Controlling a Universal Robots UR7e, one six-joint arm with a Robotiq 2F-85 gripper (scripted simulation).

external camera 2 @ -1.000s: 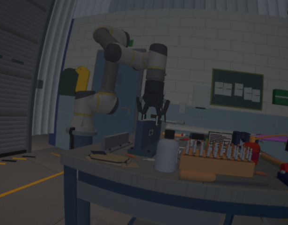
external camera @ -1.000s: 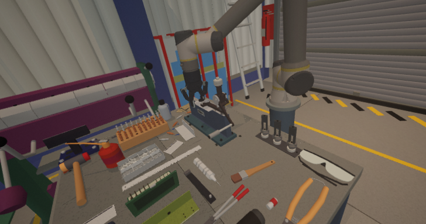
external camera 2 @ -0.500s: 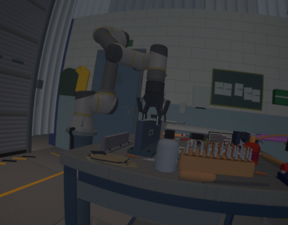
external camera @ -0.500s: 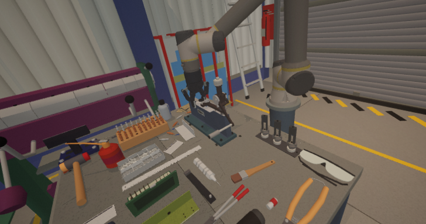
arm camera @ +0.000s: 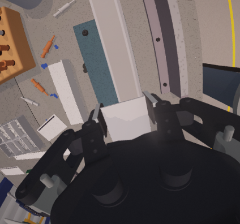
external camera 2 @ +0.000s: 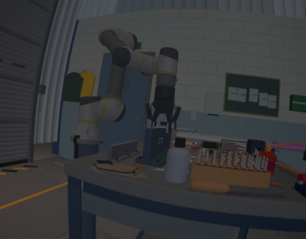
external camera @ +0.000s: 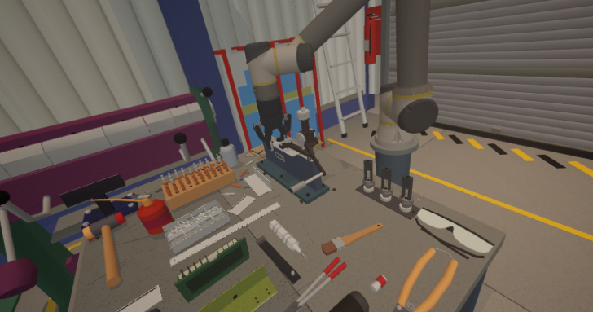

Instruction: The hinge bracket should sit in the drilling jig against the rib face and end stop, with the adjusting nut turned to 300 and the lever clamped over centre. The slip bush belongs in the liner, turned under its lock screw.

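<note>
The hinge bracket (arm camera: 126,122), a pale angle piece, is mostly hidden from the side camera behind my fingers; my gripper (arm camera: 124,108) (external camera: 272,137) (external camera 2: 162,124) is closed on it at the far end of the blue drilling jig (external camera: 292,171) (external camera 2: 156,144). In the wrist camera the bracket's near end sits over the jig's long pale top face (arm camera: 116,46), with the teal base plate (arm camera: 94,63) to its left. The dark clamp lever (external camera: 309,154) with its white-capped post (external camera: 303,117) stands just right of my fingers. I cannot pick out the slip bush or the adjusting nut.
An orange block of drill bits (external camera: 197,181) (external camera 2: 230,169) stands left of the jig, with a white bottle (external camera 2: 176,162) near it. Loose white angle pieces (arm camera: 68,90) and orange pins (arm camera: 39,86) lie between them. A grey rail (arm camera: 167,38) lies right of the jig. Three dark holders (external camera: 386,185) stand near the arm's base.
</note>
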